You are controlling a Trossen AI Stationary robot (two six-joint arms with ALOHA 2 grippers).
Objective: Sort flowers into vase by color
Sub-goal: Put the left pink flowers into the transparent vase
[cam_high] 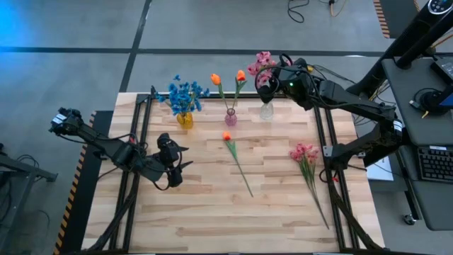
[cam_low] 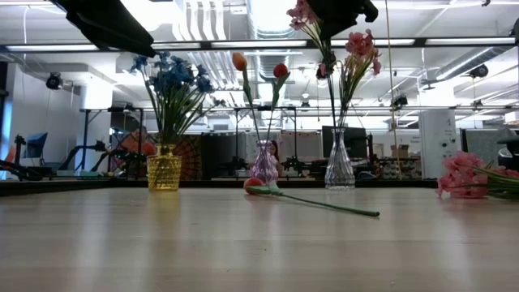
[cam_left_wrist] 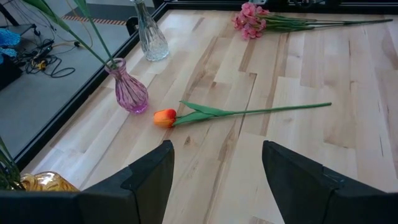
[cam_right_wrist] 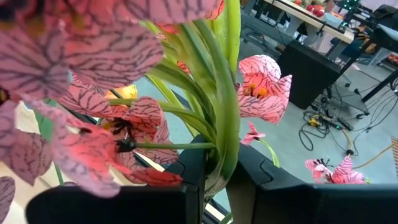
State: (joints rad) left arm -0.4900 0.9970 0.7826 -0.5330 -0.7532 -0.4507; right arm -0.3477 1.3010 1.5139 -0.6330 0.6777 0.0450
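A: Right gripper (cam_right_wrist: 214, 180) clamps a pink spray (cam_high: 263, 65) above the clear vase (cam_high: 266, 110) at the table's (cam_high: 283, 205) far edge.
B: Risk: stem misses the narrow neck, tips vase. Left gripper (cam_left_wrist: 214, 180) open, near the orange flower (cam_left_wrist: 165, 117) mid-table.

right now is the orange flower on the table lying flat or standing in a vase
Lying flat. The orange flower rests on the table with its stem stretched out, apart from the purple vase.

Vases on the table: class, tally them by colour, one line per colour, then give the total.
Yellow vase: 1
Pink-purple vase: 1
Clear vase: 1
Total: 3
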